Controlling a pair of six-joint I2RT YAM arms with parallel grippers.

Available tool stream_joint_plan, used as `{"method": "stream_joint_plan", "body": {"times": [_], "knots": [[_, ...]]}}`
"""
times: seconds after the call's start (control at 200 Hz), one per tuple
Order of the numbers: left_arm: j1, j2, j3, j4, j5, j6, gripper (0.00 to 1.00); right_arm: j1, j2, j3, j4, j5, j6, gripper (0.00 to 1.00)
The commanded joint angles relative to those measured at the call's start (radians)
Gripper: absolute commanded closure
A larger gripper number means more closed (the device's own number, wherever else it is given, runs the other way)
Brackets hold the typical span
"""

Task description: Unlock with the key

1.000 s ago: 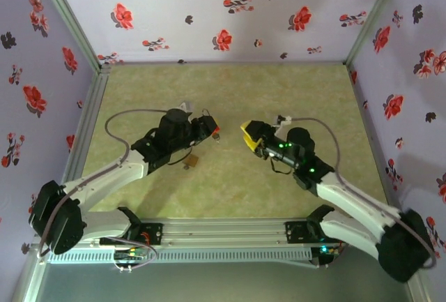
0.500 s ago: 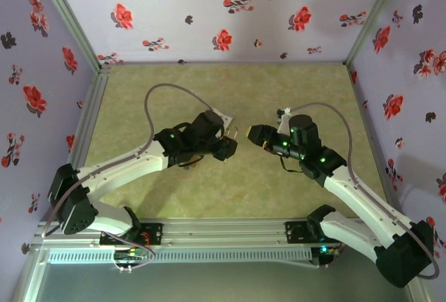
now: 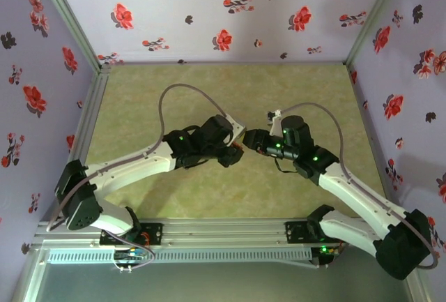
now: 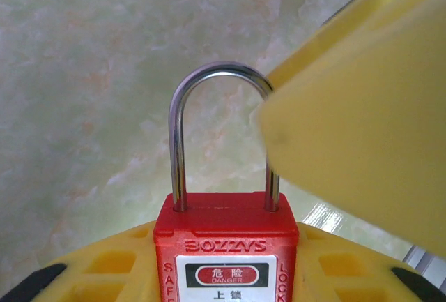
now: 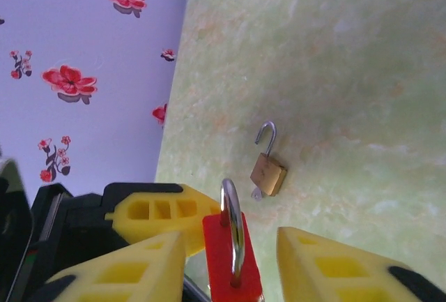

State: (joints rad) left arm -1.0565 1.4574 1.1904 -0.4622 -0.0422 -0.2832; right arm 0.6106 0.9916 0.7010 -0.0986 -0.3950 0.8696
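Clenching a red plastic padlock point(image 4: 226, 243) by its body, the left gripper point(image 4: 226, 281) meets the right gripper point(image 5: 230, 246), whose fingers straddle the silver shackle point(image 5: 232, 218) without closing on it. A tiny grey key point(image 5: 256, 192) seems lodged in the brass padlock point(image 5: 268, 174), which lies open at mid-frame.

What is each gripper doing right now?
Left gripper: shut on the red plastic padlock.
Right gripper: open, straddling its silver metal shackle.
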Motion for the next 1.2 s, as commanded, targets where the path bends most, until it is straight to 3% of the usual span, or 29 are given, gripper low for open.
{"method": "stream_joint_plan", "body": {"times": [0.0,0.14,0.255,0.395,0.695,0.76,0.825,0.88,1.115,1.195], "knots": [[-0.016,0.002,0.038,0.002,-0.014,0.038,1.0,0.008,0.012,-0.011,0.018,0.041,0.006,0.72],[-0.04,-0.002,0.025,-0.001,-0.031,0.055,1.0,0.006,0.016,-0.005,-0.028,0.106,0.024,0.93],[-0.055,-0.008,-0.002,-0.003,-0.07,0.06,1.0,-0.003,0.0,0.001,-0.081,0.162,0.031,1.0],[-0.068,-0.018,-0.057,0.003,-0.14,0.05,1.0,-0.044,-0.033,0.001,-0.151,0.215,0.066,1.0],[-0.094,-0.025,-0.1,0.025,-0.226,0.053,1.0,-0.073,-0.018,0.004,-0.182,0.173,0.137,1.0],[-0.093,-0.027,-0.104,0.032,-0.223,0.053,1.0,-0.074,-0.026,0.005,-0.194,0.189,0.136,0.88],[-0.094,-0.027,-0.103,0.03,-0.219,0.053,1.0,-0.078,-0.046,0.003,-0.225,0.225,0.135,0.52],[-0.094,-0.028,-0.101,0.031,-0.214,0.055,1.0,-0.087,-0.069,-0.004,-0.242,0.247,0.132,0.38],[-0.094,-0.002,-0.097,0.034,-0.183,0.039,1.0,-0.124,-0.122,-0.034,-0.277,0.251,0.102,0.15],[-0.093,0.01,-0.098,0.035,-0.182,0.024,1.0,-0.124,-0.139,-0.052,-0.244,0.221,0.09,0.15]]}}
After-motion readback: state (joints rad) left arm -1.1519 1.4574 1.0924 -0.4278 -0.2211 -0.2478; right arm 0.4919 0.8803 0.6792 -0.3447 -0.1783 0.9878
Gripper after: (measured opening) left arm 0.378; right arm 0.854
